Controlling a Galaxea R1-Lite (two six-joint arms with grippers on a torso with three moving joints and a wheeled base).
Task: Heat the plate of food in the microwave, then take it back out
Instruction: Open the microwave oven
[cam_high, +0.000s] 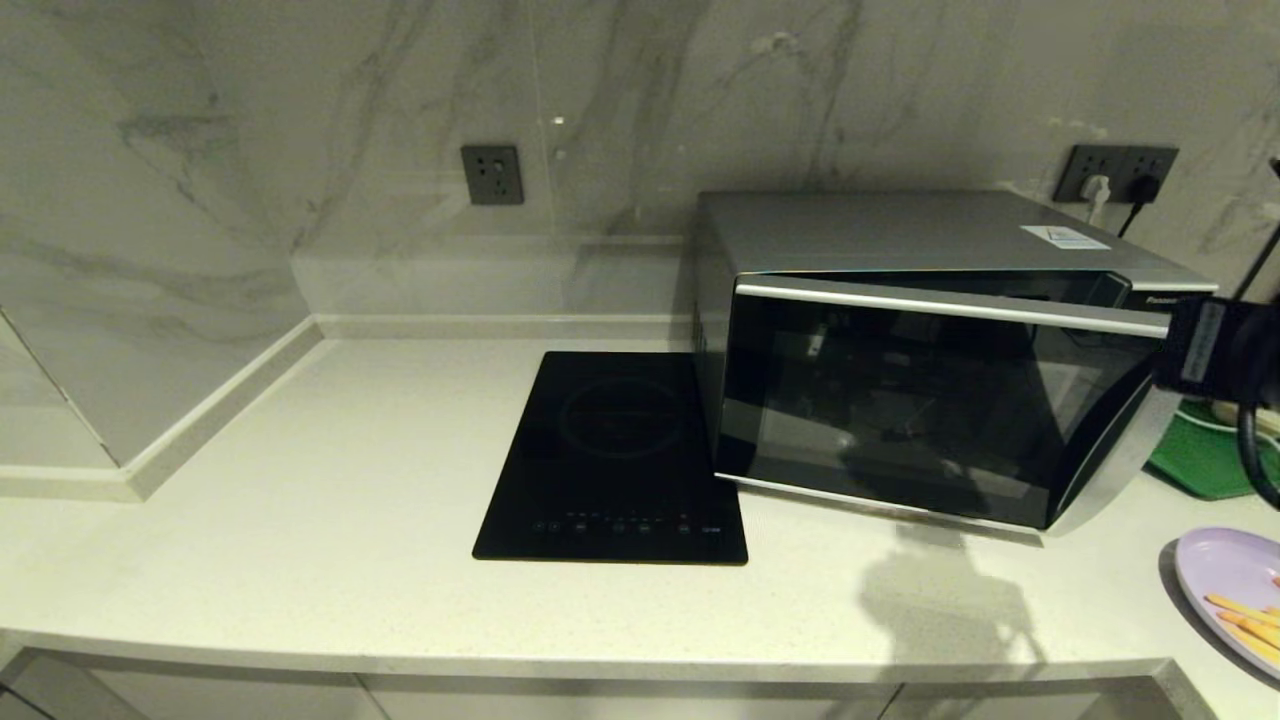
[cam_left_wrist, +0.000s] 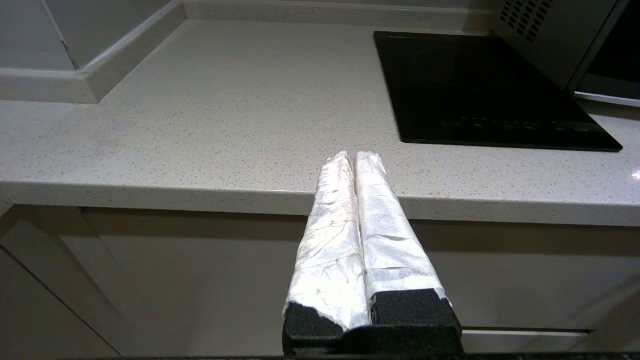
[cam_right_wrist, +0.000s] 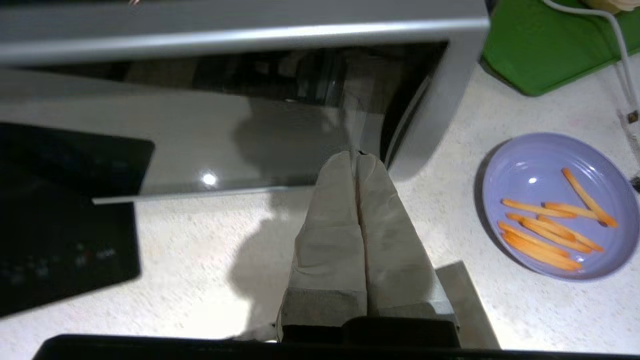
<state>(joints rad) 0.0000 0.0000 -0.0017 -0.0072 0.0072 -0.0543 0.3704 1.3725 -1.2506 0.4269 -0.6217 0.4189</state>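
The silver microwave (cam_high: 930, 240) stands at the back right of the counter, its dark glass door (cam_high: 900, 400) swung a little ajar at its right side. The lilac plate of food (cam_right_wrist: 557, 205), with several orange fry sticks on it, rests on the counter in front of and to the right of the microwave (cam_right_wrist: 240, 35); the same plate (cam_high: 1235, 590) is cut off by the head view's right edge. My right gripper (cam_right_wrist: 357, 156) is shut and empty, its tips at the door's right edge, left of the plate. My left gripper (cam_left_wrist: 354, 156) is shut and empty, parked at the counter's front edge.
A flat black induction cooktop (cam_high: 615, 460) lies just left of the microwave. A green tray (cam_high: 1205, 460) sits to the microwave's right, behind the plate. Wall sockets with a plugged cable (cam_high: 1115, 180) are behind the microwave. A raised ledge (cam_high: 200, 420) borders the counter's left.
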